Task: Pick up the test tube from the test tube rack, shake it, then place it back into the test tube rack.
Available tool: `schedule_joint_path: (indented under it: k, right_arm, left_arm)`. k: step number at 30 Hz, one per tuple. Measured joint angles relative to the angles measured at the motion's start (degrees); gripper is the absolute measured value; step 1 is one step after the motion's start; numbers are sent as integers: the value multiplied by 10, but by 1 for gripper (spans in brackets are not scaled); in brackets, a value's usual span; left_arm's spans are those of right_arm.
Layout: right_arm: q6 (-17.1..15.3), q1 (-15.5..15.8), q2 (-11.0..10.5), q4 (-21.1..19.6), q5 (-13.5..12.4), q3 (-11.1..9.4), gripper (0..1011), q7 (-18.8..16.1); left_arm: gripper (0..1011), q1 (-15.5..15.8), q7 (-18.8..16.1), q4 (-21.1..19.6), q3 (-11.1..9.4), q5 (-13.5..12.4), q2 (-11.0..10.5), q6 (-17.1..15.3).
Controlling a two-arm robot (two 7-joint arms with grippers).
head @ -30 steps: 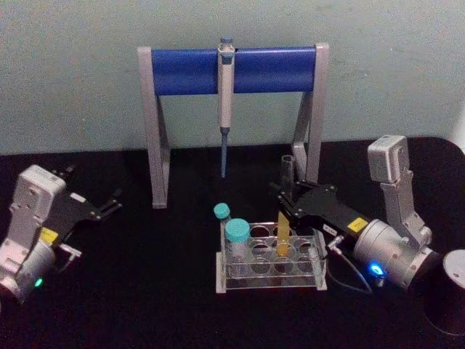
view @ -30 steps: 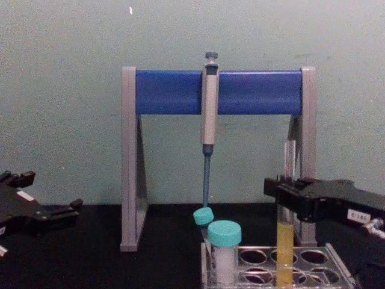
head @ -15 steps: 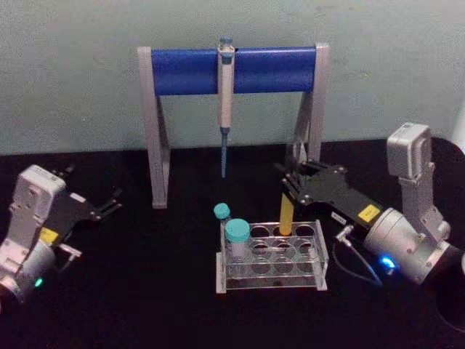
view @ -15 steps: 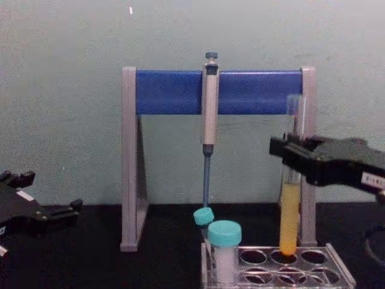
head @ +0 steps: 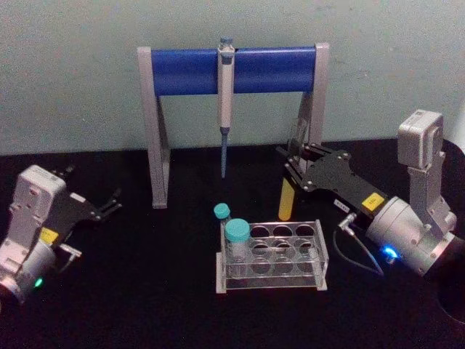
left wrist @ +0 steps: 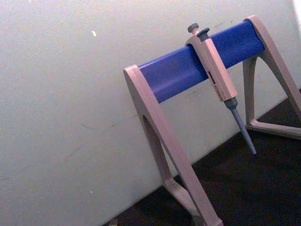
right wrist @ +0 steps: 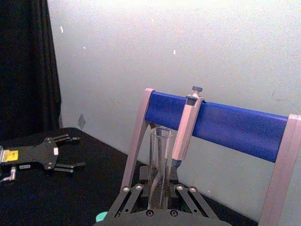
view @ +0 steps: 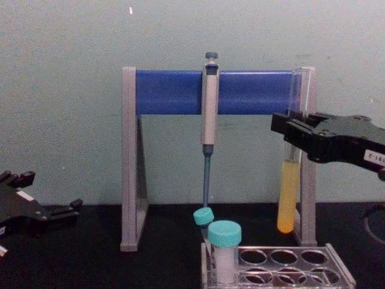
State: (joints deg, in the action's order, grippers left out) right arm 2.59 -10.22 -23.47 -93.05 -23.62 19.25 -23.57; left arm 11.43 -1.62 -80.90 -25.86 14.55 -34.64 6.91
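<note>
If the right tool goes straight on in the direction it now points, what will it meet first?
Probably the pipette hanging on the stand; the right tool, shut on the test tube, points toward it. Depth is unclear, so it may pass in front.

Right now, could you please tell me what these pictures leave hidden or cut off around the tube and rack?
- Chest view: the right gripper covers the test tube where it is gripped.
- Chest view: the bottom edge cuts off the test tube rack at its base.
- Right wrist view: the gripper's body hides the tube's liquid end.
- Chest view: the left edge cuts off the parked left gripper.
</note>
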Motion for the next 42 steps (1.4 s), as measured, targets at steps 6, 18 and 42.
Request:
schedule_joint_path:
  k: [6, 18, 42]
  right_arm:
    - [1, -4, 3, 6, -1, -1, 232, -3]
    - [7, 9, -2, 1, 8, -21, 232, 14]
    - [-17, 67, -46, -65, -49, -15, 232, -46]
  left_arm:
    - [1010, 0, 0, 0, 0, 0, 0, 0]
    - [1010, 0, 0, 0, 0, 0, 0, 0]
    - [1010, 0, 0, 0, 0, 0, 0, 0]
